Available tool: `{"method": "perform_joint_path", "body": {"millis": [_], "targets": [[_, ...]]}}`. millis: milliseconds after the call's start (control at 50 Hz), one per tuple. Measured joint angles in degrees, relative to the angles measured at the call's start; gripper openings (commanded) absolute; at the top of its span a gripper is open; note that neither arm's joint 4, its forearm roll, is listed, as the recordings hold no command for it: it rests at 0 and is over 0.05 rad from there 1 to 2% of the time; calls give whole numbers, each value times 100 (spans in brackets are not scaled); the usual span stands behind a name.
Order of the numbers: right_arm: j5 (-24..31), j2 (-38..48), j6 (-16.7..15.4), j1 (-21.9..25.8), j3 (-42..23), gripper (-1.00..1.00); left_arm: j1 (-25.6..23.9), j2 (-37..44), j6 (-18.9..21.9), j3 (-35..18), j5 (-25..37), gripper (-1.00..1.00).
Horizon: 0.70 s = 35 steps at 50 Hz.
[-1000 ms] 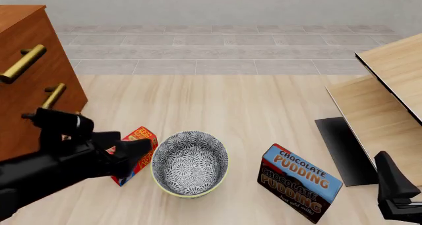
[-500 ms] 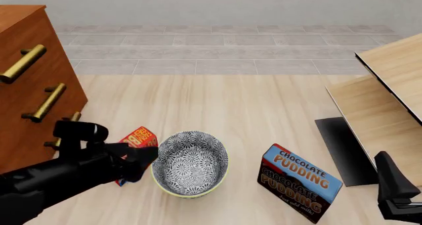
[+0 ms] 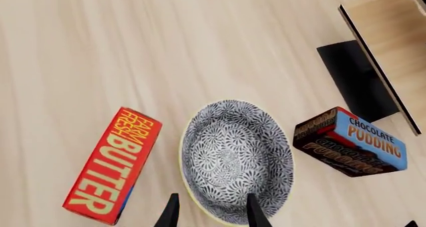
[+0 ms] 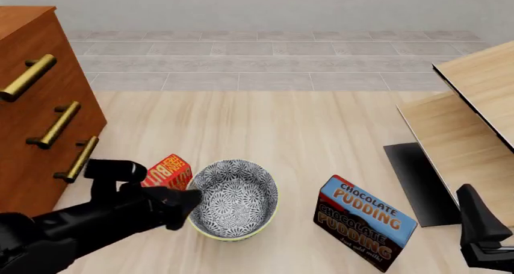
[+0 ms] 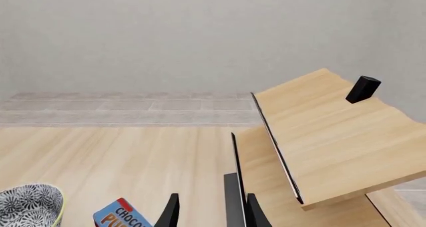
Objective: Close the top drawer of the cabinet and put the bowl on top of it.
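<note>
The bowl (image 4: 235, 197), grey-and-white patterned inside with a cream rim, sits on the table between two boxes. My left gripper (image 4: 189, 203) is open at the bowl's left rim. In the left wrist view its fingertips (image 3: 253, 213) stand apart on either side of the near rim of the bowl (image 3: 236, 159), with nothing gripped. The reddish-brown cabinet (image 4: 32, 39) stands at the far left. Its top drawer (image 4: 24, 105), with the long brass handle (image 4: 28, 77), looks flush with the two drawers below it. My right gripper (image 5: 211, 212) is open and empty, low at the right (image 4: 480, 229).
A red butter box (image 4: 167, 170) lies just left of the bowl, partly behind my left arm. A chocolate pudding box (image 4: 365, 221) lies to its right. Pale light-wood furniture (image 4: 473, 105) with a dark base (image 4: 418, 183) fills the right side.
My left arm has dropped and shifted right, bringing its gripper to the bowl's left rim and uncovering the cabinet's two lower handles. The right arm has stayed still.
</note>
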Motion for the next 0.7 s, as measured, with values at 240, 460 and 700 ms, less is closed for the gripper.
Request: {"method": "perform_joint_path", "body": {"millis": [240,460,700], "targets": [[-5,-2,1,-11,-1,100,3,381,-113,78,-371,100],[-10,-3,6,-19,1,100,3,701,-209,131,-668,100],[-14,-4,8,-23,1,100,-1,1031,-307,178,-954,100]]}}
